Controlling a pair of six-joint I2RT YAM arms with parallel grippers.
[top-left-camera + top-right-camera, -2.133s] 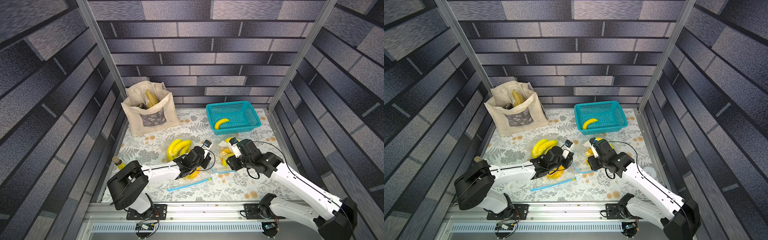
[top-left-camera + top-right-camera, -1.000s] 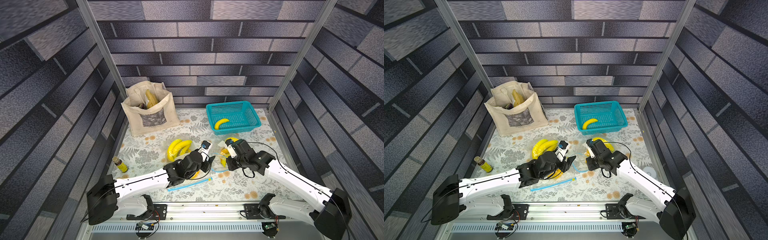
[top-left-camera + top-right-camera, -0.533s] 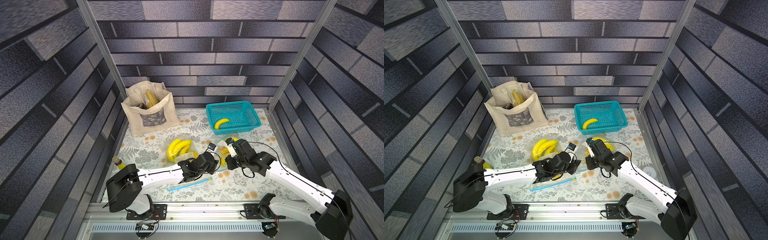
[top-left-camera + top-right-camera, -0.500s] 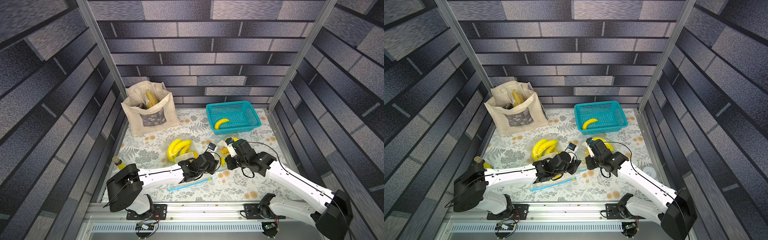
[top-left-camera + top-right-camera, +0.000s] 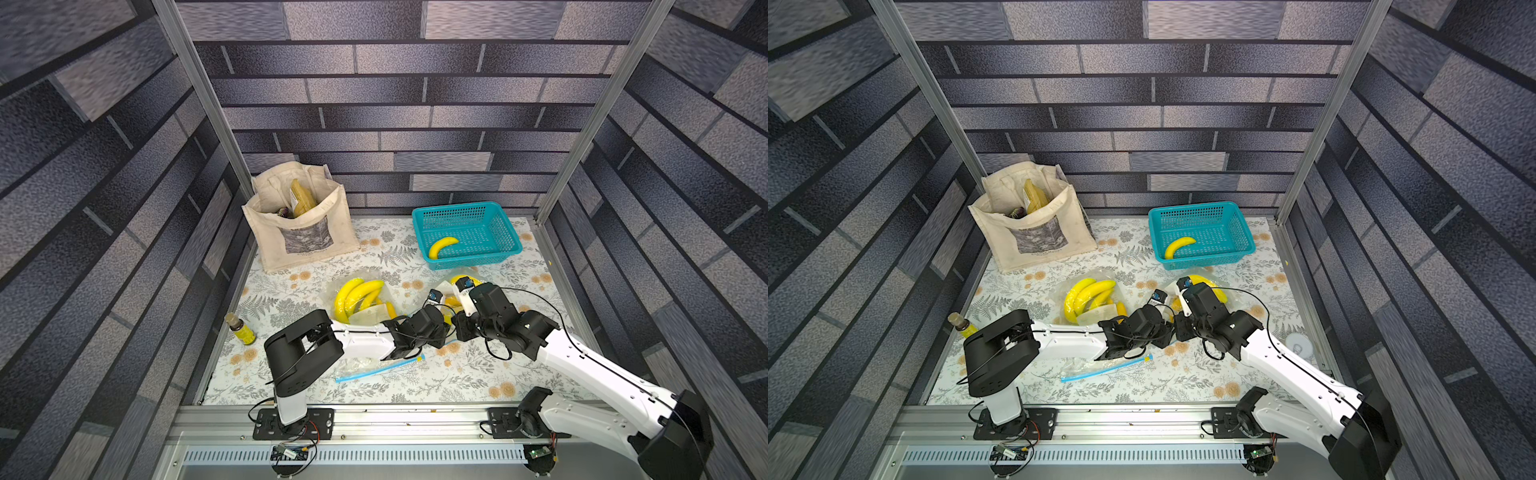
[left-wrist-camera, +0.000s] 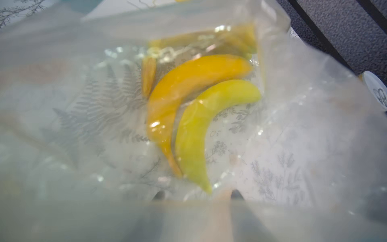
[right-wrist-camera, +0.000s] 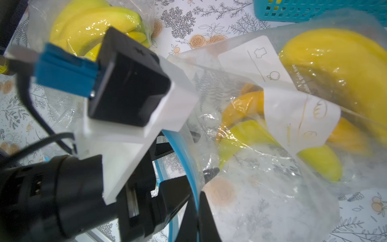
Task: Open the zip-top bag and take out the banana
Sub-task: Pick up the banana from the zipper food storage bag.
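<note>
place: robot lab cell | aluminium frame (image 5: 208, 104), brick-print walls (image 5: 395, 124) (mock)

Both top views are bright and evenly lit from overhead, with soft, short shadows on the table (image 5: 478, 374); wall lines bow toward the frame edges. Left wrist view is hazy through the zip-top bag (image 6: 293, 125): banana (image 6: 194, 134) soft, lower edge fully defocused. Right wrist view shows glints on the film and a blurred foreground.
</note>
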